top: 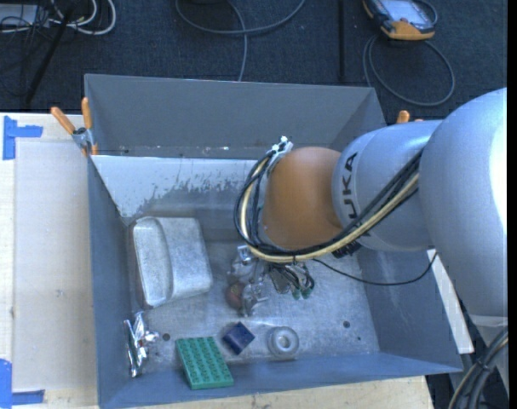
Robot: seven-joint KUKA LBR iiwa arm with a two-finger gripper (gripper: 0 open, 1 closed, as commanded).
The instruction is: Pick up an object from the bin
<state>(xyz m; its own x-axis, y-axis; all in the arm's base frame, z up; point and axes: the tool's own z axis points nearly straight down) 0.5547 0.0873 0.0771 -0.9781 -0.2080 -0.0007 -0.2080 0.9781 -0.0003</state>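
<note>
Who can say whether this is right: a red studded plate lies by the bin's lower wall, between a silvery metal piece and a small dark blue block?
Only the colour is wrong. The camera view shows the studded plate is green, not red. It does lie by the bin's lower wall, between the silvery metal piece and the small dark blue block.

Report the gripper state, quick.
Gripper: cannot be told. It is low in the bin, next to a small brown round thing, to the right of the pale grey block.
</note>
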